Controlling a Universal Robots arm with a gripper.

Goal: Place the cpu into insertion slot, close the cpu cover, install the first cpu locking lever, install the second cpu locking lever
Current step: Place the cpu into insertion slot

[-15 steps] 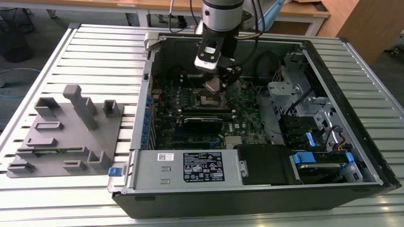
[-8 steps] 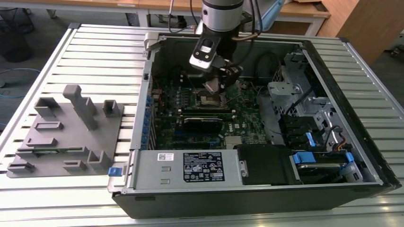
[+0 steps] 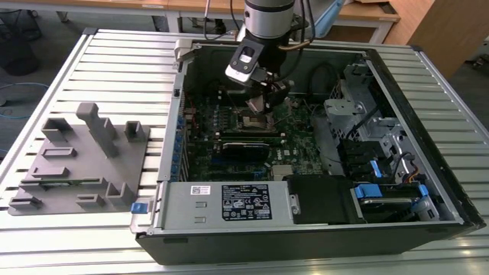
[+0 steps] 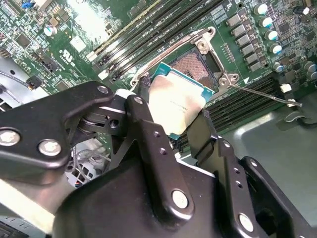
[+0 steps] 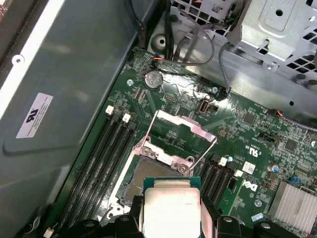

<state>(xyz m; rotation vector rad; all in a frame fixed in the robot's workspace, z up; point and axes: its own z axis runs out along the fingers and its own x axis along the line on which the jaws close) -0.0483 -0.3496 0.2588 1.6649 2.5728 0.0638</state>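
Gripper is clamped on the cpu, one black finger on each side of the chip, silver top facing the camera in both wrist views. The chip hangs tilted just above the insertion slot, not seated in it. In the first wrist view the cpu cover stands flipped open at the slot's far side, and two thin locking levers are swung up beside it. Green circuit board lies all around, with long black memory slots next to the socket. In the exterior view the arm reaches down into the open computer case on a slatted table.
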